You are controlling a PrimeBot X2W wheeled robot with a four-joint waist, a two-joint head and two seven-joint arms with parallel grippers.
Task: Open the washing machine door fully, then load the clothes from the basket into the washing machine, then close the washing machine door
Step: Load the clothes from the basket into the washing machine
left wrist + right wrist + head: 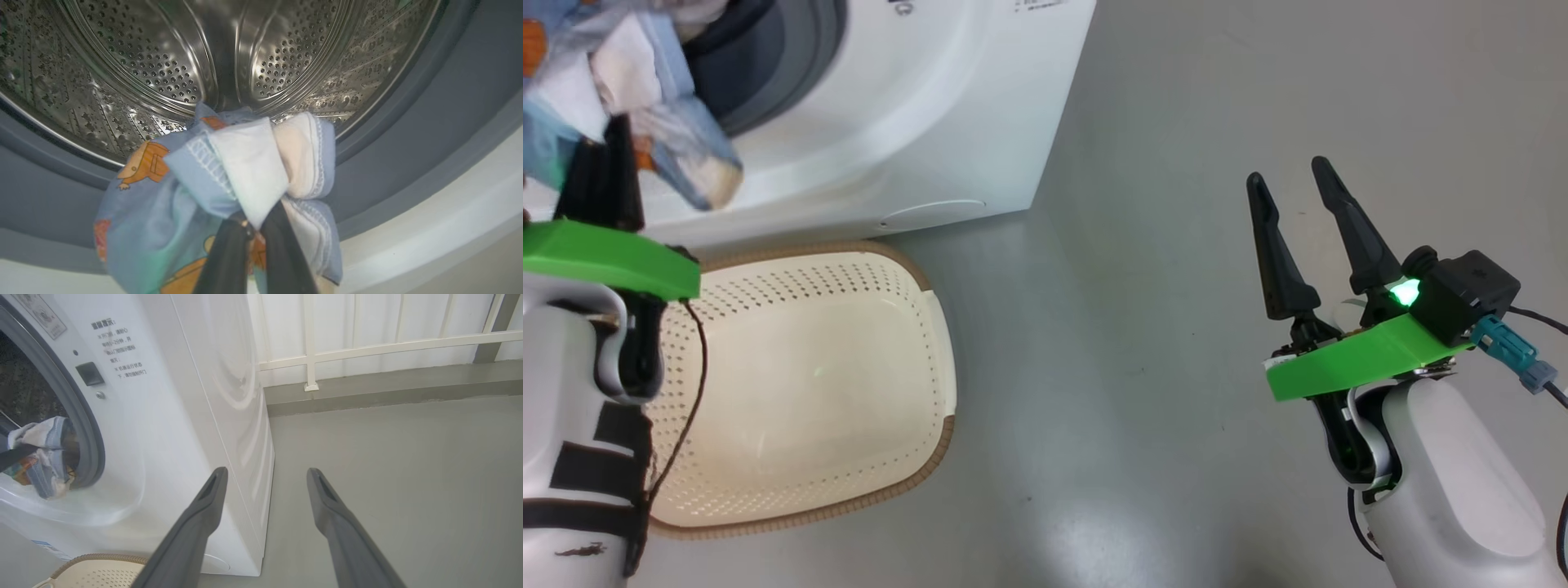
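Loading step: your left tool (258,217) gripped the clothes (229,171) at the mouth of the washing machine (915,106); your right tool (1286,173) hung spread wide. The next move likely called for pushing deeper, then releasing.

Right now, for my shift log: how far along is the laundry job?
Done: the washing machine has its drum exposed and the basket looks empty. In hand: the left gripper, shut on the clothes, holds them at the drum's mouth. Left: drop them inside, shut the door. The right gripper hangs open.
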